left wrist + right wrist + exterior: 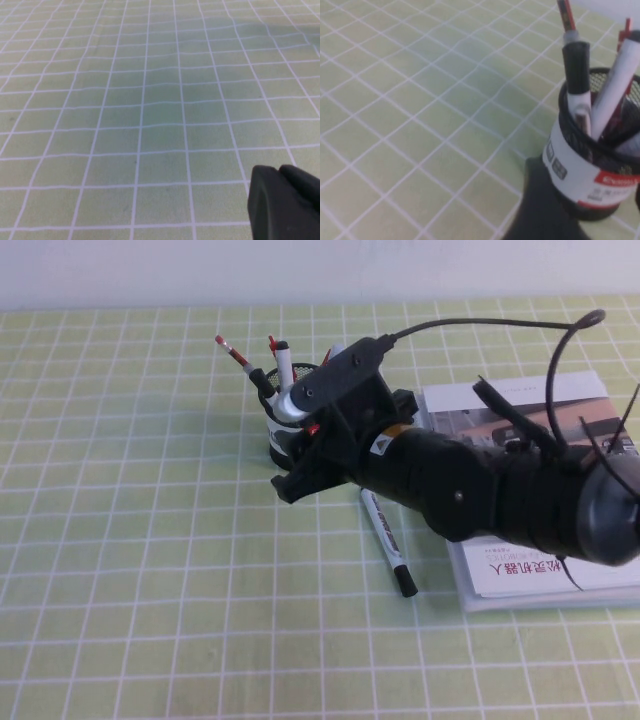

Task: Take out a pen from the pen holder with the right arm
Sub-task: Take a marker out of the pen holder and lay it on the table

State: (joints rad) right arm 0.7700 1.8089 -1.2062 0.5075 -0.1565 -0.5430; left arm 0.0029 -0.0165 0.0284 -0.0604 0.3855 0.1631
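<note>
Green checked cloth (120,540): right gripper (303,468) open, empty, beside the black mesh pen holder (283,440); white black-capped marker (388,543) lies nearer. Left gripper (281,202) above cloth, state unclear.

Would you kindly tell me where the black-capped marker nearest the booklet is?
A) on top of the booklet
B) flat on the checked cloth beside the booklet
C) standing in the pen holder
B: the marker lies flat on the cloth beside the booklet; the right tool hangs by the pen holder, the left tool over the cloth.
</note>
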